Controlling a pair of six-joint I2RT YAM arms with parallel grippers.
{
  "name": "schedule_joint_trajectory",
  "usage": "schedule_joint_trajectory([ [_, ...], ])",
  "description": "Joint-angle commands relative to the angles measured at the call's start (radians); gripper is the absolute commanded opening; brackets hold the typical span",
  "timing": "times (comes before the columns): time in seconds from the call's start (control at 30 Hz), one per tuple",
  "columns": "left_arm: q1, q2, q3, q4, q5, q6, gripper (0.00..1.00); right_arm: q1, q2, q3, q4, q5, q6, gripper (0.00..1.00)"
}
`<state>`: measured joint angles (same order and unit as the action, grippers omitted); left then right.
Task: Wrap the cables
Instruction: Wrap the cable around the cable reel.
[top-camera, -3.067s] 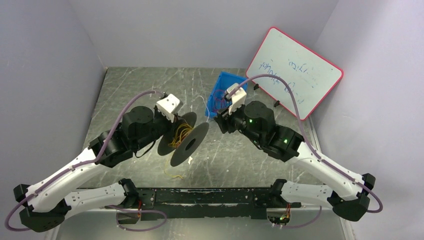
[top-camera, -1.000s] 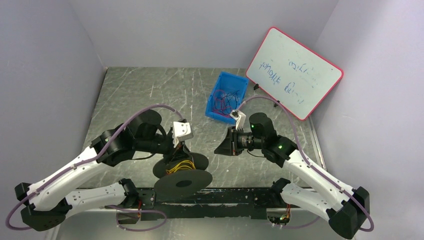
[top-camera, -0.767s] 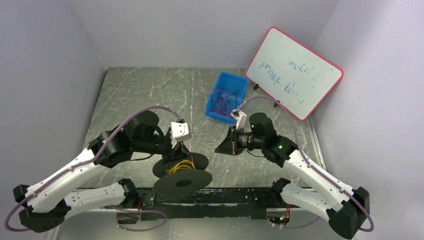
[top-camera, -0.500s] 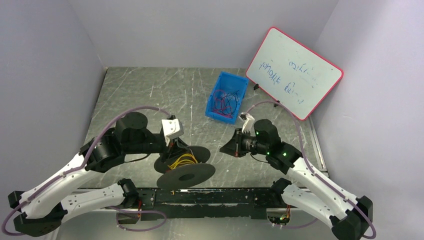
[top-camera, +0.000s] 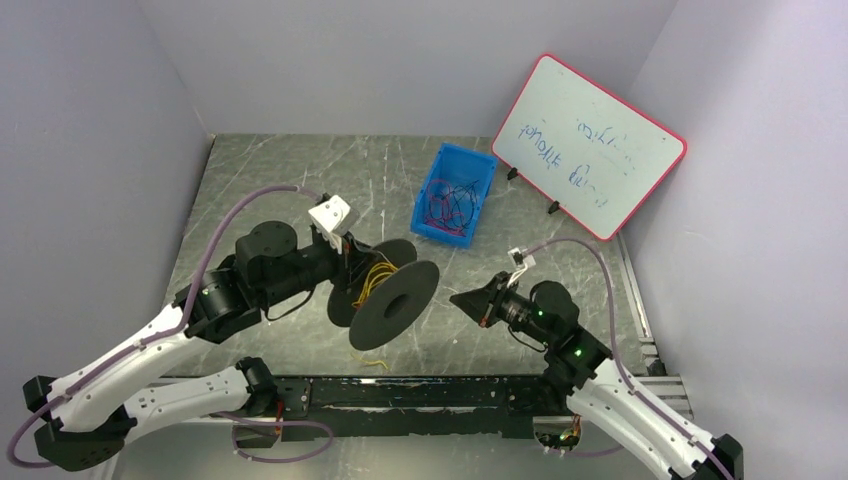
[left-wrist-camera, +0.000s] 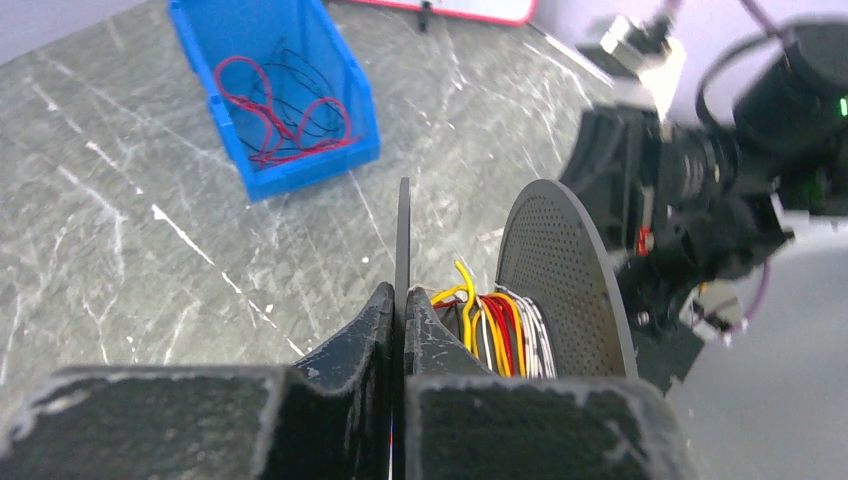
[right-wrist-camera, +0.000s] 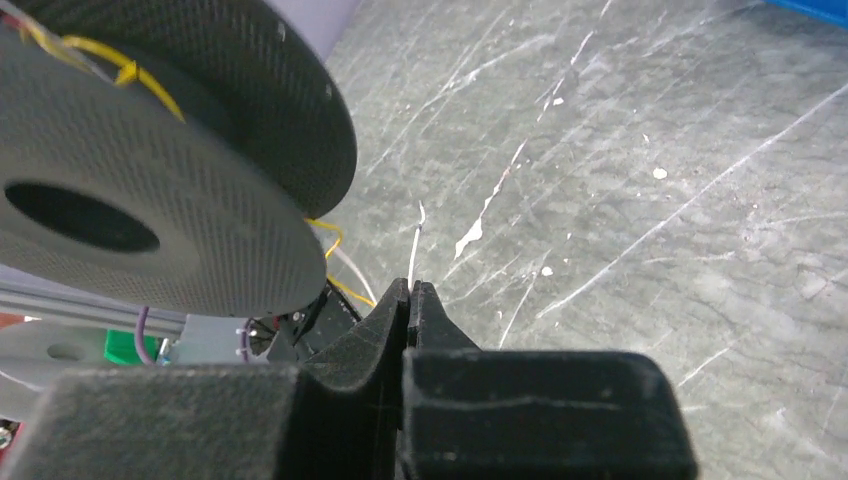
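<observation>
The left gripper (left-wrist-camera: 402, 300) is pressed together on the rim of one flange of the black spool (top-camera: 395, 300), holding it up off the table (top-camera: 280, 180) between the two arms. The spool's axle lies roughly level and slants toward the right arm, so the other flange faces that way. The right gripper (right-wrist-camera: 410, 290) is clamped tight too, and a hair-thin white strand (right-wrist-camera: 416, 240) pokes out of the seam between its fingertips, apparently pinched there. Seen from above, this gripper sits near the spool's facing flange and a little nearer the arm bases. The spool therefore lies to its left, and it is the arm placed to lay wire on while the left one only holds. My judgement is that the next turn depends on carrying the strand around the axle, across that axis, into the gap between the flanges. Some of the cables (left-wrist-camera: 490, 335) are already wound on the core in yellow, orange, red and white loops, with yellow ends (top-camera: 370, 355) hanging slack beneath. More lie tangled, red and dark, in the blue bin (top-camera: 425, 205) well beyond.
</observation>
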<state>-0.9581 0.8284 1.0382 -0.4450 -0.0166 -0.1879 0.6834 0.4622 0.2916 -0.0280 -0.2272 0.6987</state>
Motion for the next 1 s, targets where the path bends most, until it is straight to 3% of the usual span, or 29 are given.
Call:
schedule_joint_trajectory([
  [0.0,0.007,0.011,0.038,0.165,-0.197,-0.136,0.07,-0.002,-0.069,-0.128,0.301,-0.013,0.014,0.0],
  [0.23,0.011,0.055,0.054,0.206,-0.342,-0.29,0.07,0.002,-0.059,-0.324,0.742,-0.12,-0.065,0.0],
  [0.73,0.028,0.139,0.147,0.263,-0.436,-0.395,0.07,0.067,0.358,-0.391,1.417,-0.4,-0.555,0.0],
  [0.83,0.037,0.141,0.17,0.259,-0.415,-0.396,0.07,0.125,0.425,-0.379,1.473,-0.434,-0.686,0.0],
  [0.97,0.055,0.127,0.211,0.244,-0.379,-0.393,0.07,0.212,0.445,-0.323,1.361,-0.45,-0.899,0.0],
])
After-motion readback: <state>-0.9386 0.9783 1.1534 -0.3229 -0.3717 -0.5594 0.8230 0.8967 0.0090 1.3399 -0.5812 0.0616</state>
